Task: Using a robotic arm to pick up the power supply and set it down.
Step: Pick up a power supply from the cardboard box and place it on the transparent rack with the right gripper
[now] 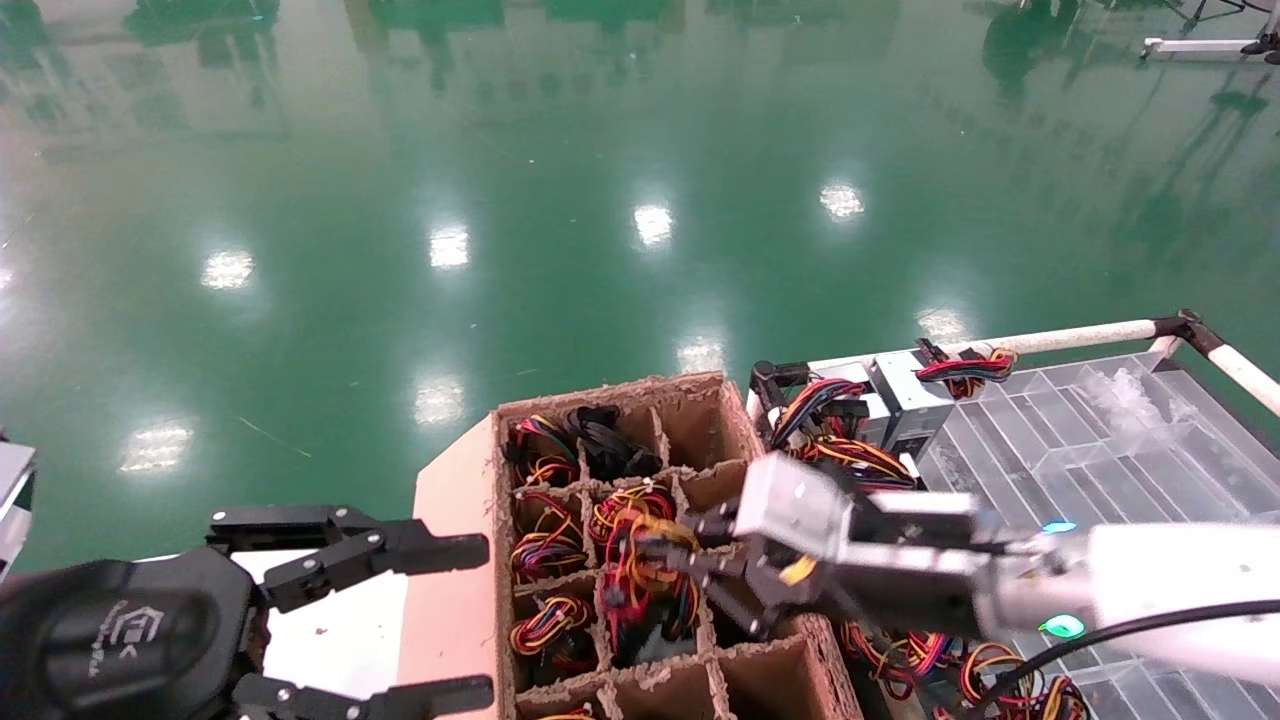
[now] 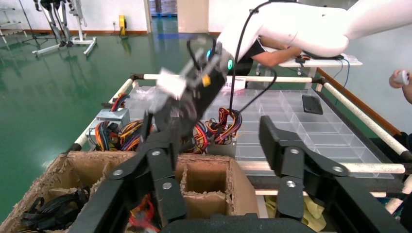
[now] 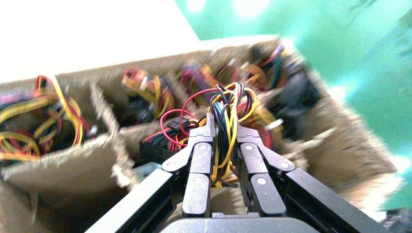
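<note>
Right hand (image 3: 224,127) clamped, arm reaching left; left hand (image 1: 440,620) spread, low.

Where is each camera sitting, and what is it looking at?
Head view: on the robot's head, looking down at the cardboard divider box and green floor; both arms show, with the right gripper over the box.
Left wrist view: on the left arm, facing across the box to the clear tray; the open left gripper shows.
Right wrist view: on the right arm, looking into the box; its fingers pinch the power supply wires.
All three share the box.

Cardboard divider box (image 1: 700,400) left of tray (image 1: 1100,440), seemingly touching.
</note>
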Robot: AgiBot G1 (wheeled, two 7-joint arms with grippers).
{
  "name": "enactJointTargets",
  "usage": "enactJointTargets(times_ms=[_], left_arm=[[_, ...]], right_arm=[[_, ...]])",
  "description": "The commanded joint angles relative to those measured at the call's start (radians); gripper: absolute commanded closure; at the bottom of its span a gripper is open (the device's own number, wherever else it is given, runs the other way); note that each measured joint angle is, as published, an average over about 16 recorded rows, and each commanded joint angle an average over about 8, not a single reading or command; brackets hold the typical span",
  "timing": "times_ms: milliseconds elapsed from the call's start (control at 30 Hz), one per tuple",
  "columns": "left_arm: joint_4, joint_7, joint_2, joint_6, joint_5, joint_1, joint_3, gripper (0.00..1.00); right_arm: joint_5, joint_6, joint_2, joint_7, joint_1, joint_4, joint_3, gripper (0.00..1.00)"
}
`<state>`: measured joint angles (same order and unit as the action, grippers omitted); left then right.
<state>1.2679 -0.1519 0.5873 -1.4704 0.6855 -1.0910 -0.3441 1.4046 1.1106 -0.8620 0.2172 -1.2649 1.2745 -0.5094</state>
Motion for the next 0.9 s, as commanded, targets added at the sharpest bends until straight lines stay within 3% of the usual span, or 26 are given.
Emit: enactJointTargets(times_ms=[33, 300, 533, 667, 900], left_arm=[[0.0, 0.0, 0.0, 0.0, 0.0, 0.0, 0.0, 0.0], [0.0, 0.0, 0.0, 0.0, 0.0, 0.0, 0.0, 0.0], [0.0, 0.0, 0.0, 0.0, 0.0, 0.0, 0.0, 0.0], [0.0, 0.0, 0.0, 0.0, 0.0, 0.0, 0.0, 0.0], [0.0, 0.0, 0.0, 0.0, 0.0, 0.0, 0.0, 0.0]], right_arm=[[-0.03, -0.004, 0.018, 0.014, 0.002, 0.015, 0.021, 1.0], [-0.206, -0.004, 0.082, 0.024, -0.041, 0.023, 0.146, 1.0], [-0.293, 0.015, 0.119, 0.01, -0.142, -0.06, 0.226, 1.0], [-0.292, 0.049, 0.138, -0.025, -0.225, -0.145, 0.24, 1.0], [-0.188, 0.078, 0.176, -0.165, -0.358, -0.351, 0.225, 1.0]])
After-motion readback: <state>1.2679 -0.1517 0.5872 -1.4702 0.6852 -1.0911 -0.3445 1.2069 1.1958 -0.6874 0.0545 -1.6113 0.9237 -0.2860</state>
